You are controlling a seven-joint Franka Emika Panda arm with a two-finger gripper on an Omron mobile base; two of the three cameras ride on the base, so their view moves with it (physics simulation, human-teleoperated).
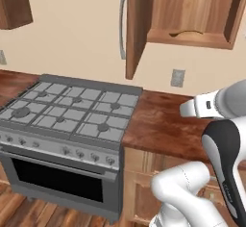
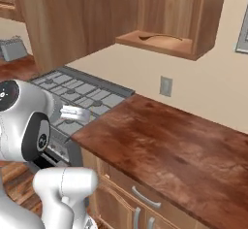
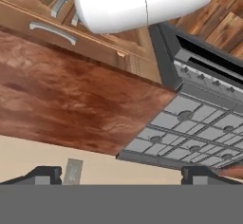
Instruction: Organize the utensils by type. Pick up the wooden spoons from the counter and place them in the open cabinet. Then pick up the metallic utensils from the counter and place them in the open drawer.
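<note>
My gripper (image 3: 122,175) hangs open above the dark reddish-brown counter (image 3: 71,99), its two dark fingertips (image 3: 45,174) wide apart with nothing between them. It points down at the bare counter beside the stove. The counter (image 1: 163,120) runs right of the stove, also seen as a long glossy top (image 2: 164,145). Above it the wooden cabinet (image 1: 192,9) stands open, its door (image 1: 137,29) swung out with a grey bar handle (image 1: 122,24); a wooden spoon lies on its shelf. The metallic utensils are out of view. Whether any drawer is open I cannot tell.
A grey gas stove (image 1: 72,110) with oven sits left of the counter. A wall outlet (image 1: 178,78) is behind the counter. Drawer and door fronts with grey handles (image 3: 52,31) lie under the counter edge. My white arm (image 1: 218,125) crosses the right side.
</note>
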